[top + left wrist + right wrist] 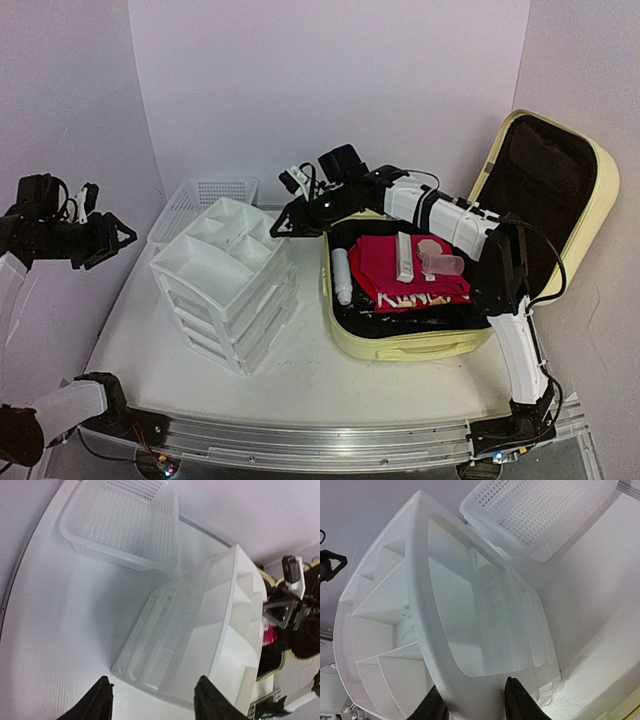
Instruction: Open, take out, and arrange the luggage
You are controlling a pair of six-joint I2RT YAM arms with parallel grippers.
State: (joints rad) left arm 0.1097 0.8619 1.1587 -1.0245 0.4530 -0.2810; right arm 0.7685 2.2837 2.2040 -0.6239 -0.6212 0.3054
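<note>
A white mesh basket (205, 195), a white plastic drawer unit (225, 290) and an opened pale-yellow suitcase (400, 345) are carried by the white table (300, 385).

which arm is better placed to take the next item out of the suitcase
Right. Its arm stretches over the luggage, and the right tool sits just beyond its left rim. The left tool hangs at the far left, with the drawer unit between it and the luggage.

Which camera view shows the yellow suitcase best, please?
The top external view: the luggage lies open there, lid up, red cloth inside. The left wrist view shows only part of it at the right edge. The right wrist view shows mainly the drawer unit and the mesh basket.
</note>
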